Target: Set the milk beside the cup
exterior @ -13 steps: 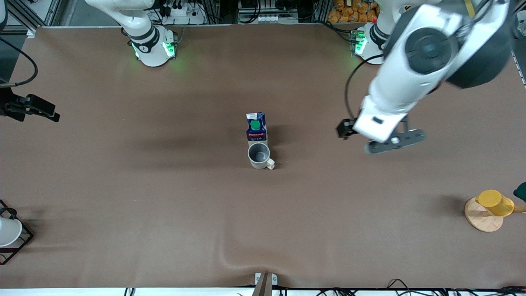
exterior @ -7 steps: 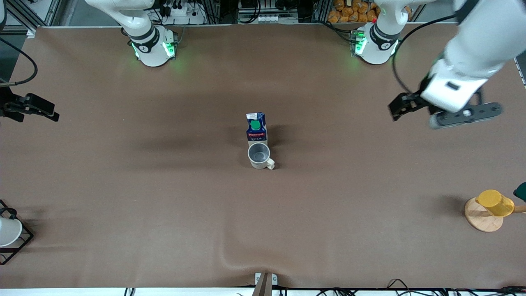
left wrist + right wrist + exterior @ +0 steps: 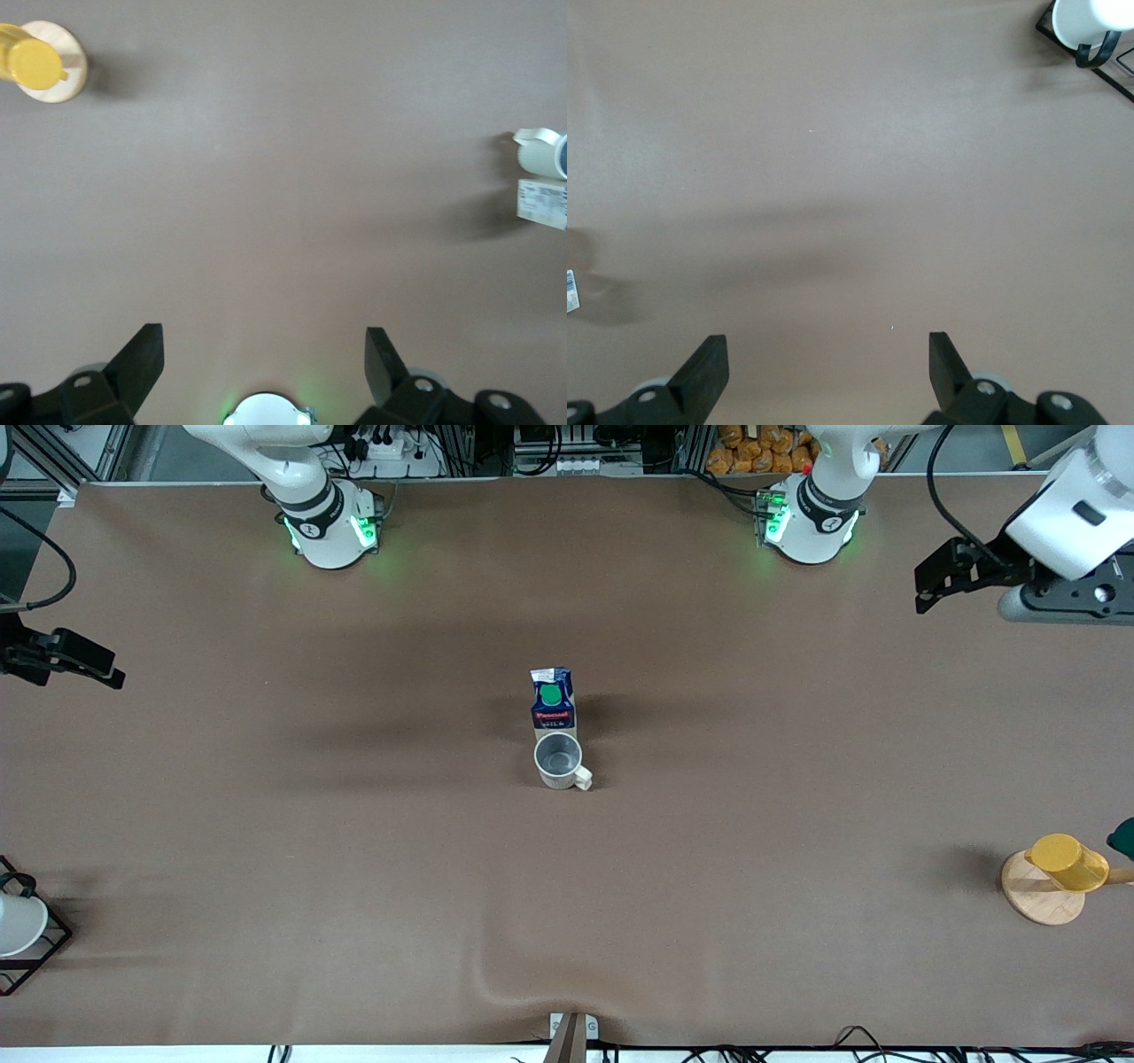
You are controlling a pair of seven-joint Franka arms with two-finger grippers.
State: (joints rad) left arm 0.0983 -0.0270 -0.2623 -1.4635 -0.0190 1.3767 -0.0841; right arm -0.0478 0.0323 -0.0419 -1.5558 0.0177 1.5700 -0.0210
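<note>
The milk point(image 3: 553, 700), a small dark blue carton with a green cap and red label, stands upright near the middle of the brown table point(image 3: 354, 868). The cup point(image 3: 560, 761), an off-white mug with a grey inside and a small handle, sits just beside it, nearer to the front camera. In the front view the two look as if they touch or nearly touch; I cannot tell which. Nothing holds either one.

My left gripper point(image 3: 264, 365) hangs in the air over the table's edge at the left arm's end, well apart from the milk and cup. Its fingers are spread wide with nothing between them. Its wrist view shows the mug and the carton's white end at the frame's edge.

My right gripper point(image 3: 828, 361) waits over the table's edge at the right arm's end, fingers also spread wide and empty.

A yellow cup point(image 3: 1067, 861) on a round wooden base and a white cup point(image 3: 18, 921) in a black wire rack stand at the table's two ends, untouched.

I judge the task done: the milk stands next to the cup, released, with nothing plainly left to do.
</note>
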